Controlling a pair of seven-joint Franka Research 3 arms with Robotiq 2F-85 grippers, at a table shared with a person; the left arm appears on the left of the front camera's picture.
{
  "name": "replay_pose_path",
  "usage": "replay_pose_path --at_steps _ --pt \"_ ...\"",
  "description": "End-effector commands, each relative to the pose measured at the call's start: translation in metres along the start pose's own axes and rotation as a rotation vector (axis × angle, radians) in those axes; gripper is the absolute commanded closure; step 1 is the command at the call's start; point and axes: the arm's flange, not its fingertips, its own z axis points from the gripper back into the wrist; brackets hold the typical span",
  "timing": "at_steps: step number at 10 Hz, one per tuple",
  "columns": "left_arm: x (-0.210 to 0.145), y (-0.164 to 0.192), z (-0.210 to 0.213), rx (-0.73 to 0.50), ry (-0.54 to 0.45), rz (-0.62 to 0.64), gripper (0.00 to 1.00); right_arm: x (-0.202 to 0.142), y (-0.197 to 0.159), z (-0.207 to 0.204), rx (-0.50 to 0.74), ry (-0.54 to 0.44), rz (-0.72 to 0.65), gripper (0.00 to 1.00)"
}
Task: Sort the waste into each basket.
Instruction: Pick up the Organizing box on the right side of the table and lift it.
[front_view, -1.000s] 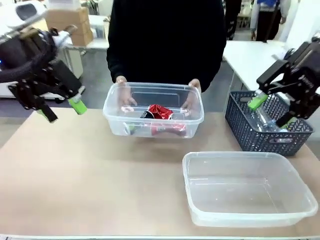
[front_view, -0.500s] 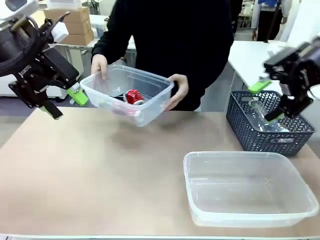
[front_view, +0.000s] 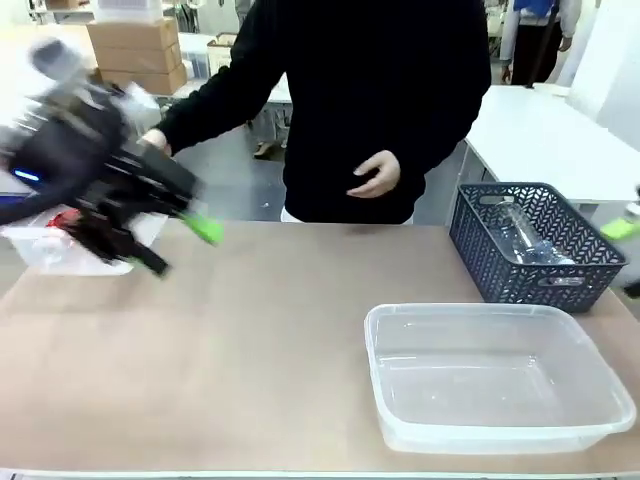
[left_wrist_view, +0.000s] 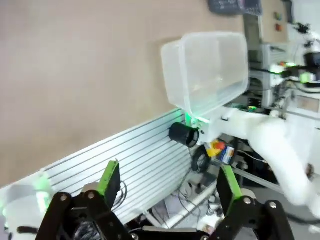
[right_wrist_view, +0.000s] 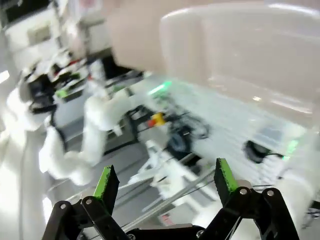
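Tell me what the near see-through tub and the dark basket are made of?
Near tub: seemingly clear glossy plastic; the table shows through its shiny walls. Lattice basket: probably matte blue-grey moulded plastic, given its even openwork walls.

My fingers (left_wrist_view: 109, 177) are black and green; the table (front_view: 200, 370) is tan, the tub (front_view: 480, 436) clear and colourless, the basket (front_view: 497, 272) dark blue lattice.
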Motion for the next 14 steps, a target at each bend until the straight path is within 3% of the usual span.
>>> replay_pose_path --at_steps 1,3,4,5,6,7,8,9,10,12,14 --pt "0.019 -0.054 -0.069 0.081 0.026 0.122 0.00 -0.019 -0.017 0.018 -0.233 -0.179 0.078 0.00" --pt "0.015 -0.097 -0.129 0.201 0.058 0.270 0.00 -0.033 -0.018 0.011 -0.571 -0.163 0.162 0.00" --pt "0.006 -0.116 -0.162 0.272 0.088 0.239 0.00 -0.031 -0.019 -0.002 -0.648 -0.128 0.221 0.00" --pt "0.002 -0.128 -0.184 0.328 0.078 0.227 0.00 -0.023 -0.016 -0.016 -0.639 -0.152 0.227 0.00" --pt "0.019 -0.126 -0.170 0.296 0.146 0.234 0.00 -0.015 -0.006 -0.021 -0.587 -0.250 0.003 0.00" --pt "-0.012 -0.118 -0.175 0.257 0.073 0.225 0.00 -0.030 -0.001 0.018 -0.620 -0.132 0.200 0.00" --pt "-0.012 -0.118 -0.175 0.257 0.073 0.225 0.00 -0.022 0.008 0.013 -0.633 -0.168 0.152 0.00" --pt "-0.001 -0.126 -0.187 0.287 0.111 0.222 0.00 0.001 0.017 -0.025 -0.770 -0.130 0.185 0.00" --pt "0.002 -0.125 -0.214 0.344 0.117 0.221 0.00 0.016 0.008 -0.049 -0.756 -0.083 0.243 0.00" --pt "0.014 -0.117 -0.266 0.462 0.096 0.213 0.00 0.021 -0.024 -0.092 -0.798 0.033 0.160 0.00" --pt "0.022 -0.103 -0.302 0.474 0.142 0.226 0.00 0.023 -0.060 -0.124 -0.861 0.116 0.079 0.00"
